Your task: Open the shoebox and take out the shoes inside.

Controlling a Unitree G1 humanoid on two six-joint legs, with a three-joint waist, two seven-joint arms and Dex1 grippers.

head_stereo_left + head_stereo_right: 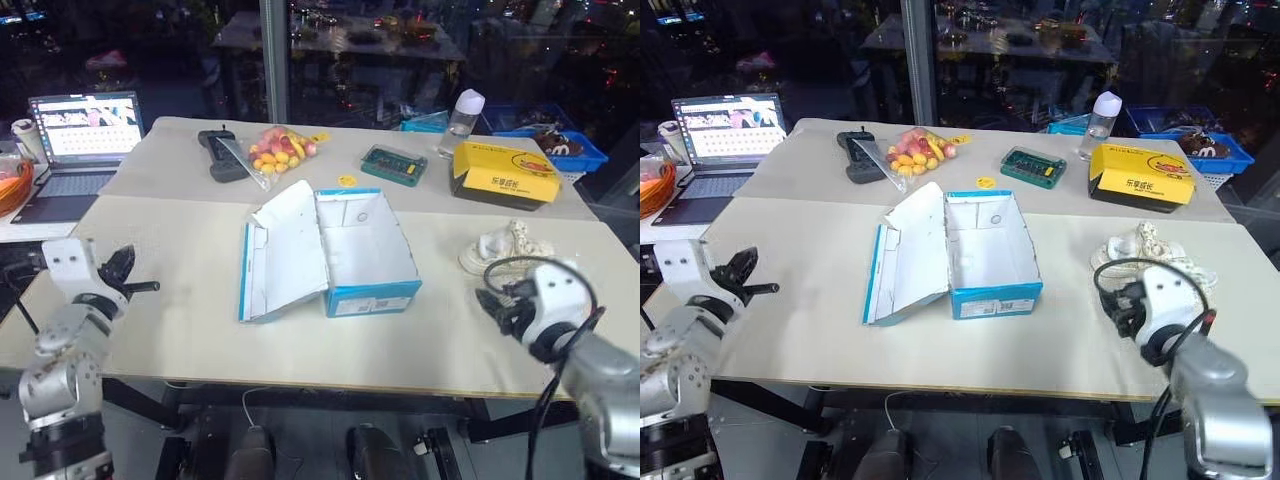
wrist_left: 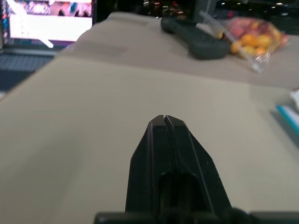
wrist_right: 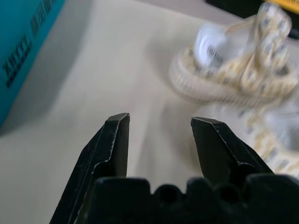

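- With its lid thrown back to my left, the shoebox [image 1: 365, 250] sits mid-table [image 1: 190, 330], and I see its white inside bare.
- I see the shoes [image 1: 508, 246] lying together on the table to the right of the box, apart from it.
- My left pincer [image 2: 164, 122] is fully closed on nothing, hovering over the table's left edge.
- My right pincer [image 3: 160, 126] stands partly open and empty, just short of the shoes, not touching them.
- A yellow box [image 1: 505, 173] lies beyond the shoes.
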